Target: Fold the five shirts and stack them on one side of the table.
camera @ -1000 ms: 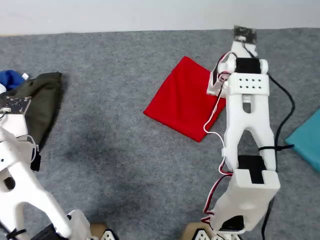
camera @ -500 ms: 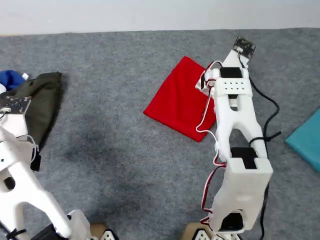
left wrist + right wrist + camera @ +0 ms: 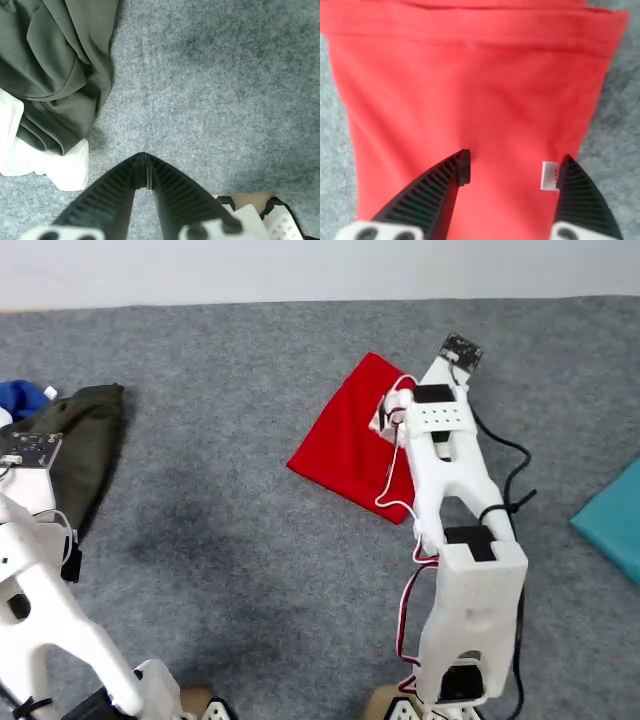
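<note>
My right gripper (image 3: 512, 169): fingers apart, nothing between them; the folded red fabric shirt (image 3: 470, 75) lies directly beneath.
My left gripper (image 3: 145, 165): fingers together, empty; the crumpled olive-green fabric shirt (image 3: 55, 60) lies just beside.

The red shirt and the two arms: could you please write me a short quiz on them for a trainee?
1. True or false: the right gripper has its fingers open over the red shirt.
2. Which thing lies beside the shut left gripper? A the red shirt; B a dark green shirt; C a cardboard box.
3. Fill in: the teal shirt lies on the ____ arm's side.
Key: 1 true; 2 B; 3 right.
</note>
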`<action>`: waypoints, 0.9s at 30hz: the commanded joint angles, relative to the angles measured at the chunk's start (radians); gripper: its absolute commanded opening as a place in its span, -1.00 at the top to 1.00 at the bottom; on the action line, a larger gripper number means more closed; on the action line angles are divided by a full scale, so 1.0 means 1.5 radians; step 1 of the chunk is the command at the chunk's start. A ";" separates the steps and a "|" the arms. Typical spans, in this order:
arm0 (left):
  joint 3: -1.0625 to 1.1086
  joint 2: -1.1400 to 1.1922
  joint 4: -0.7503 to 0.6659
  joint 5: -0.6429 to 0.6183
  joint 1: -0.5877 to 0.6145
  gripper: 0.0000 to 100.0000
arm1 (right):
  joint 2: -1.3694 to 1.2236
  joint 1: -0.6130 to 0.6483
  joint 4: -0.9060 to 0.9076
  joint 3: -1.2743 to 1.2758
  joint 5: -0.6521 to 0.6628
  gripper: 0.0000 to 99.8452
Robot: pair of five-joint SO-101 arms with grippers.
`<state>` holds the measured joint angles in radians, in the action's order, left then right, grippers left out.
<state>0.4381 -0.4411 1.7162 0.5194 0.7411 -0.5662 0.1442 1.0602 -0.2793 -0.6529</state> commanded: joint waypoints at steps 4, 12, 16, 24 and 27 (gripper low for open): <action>-0.004 -0.023 0.019 -0.005 -0.003 0.99 | -0.014 0.005 -0.012 -0.005 -0.021 0.44; -0.004 -0.023 0.019 -0.005 -0.004 0.99 | -0.041 0.005 -0.021 -0.004 -0.027 0.44; -0.004 -0.023 0.019 -0.005 -0.004 0.99 | -0.065 0.002 -0.055 -0.004 -0.023 0.44; -0.003 -0.023 0.019 -0.005 -0.004 0.99 | -0.087 0.002 -0.055 -0.024 -0.021 0.45; -0.003 -0.023 0.019 -0.005 -0.004 0.99 | -0.087 0.003 -0.053 -0.024 -0.021 0.45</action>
<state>0.4381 -0.4411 1.7238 0.5194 0.7411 -0.6782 0.1412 0.9927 -0.2823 -0.6805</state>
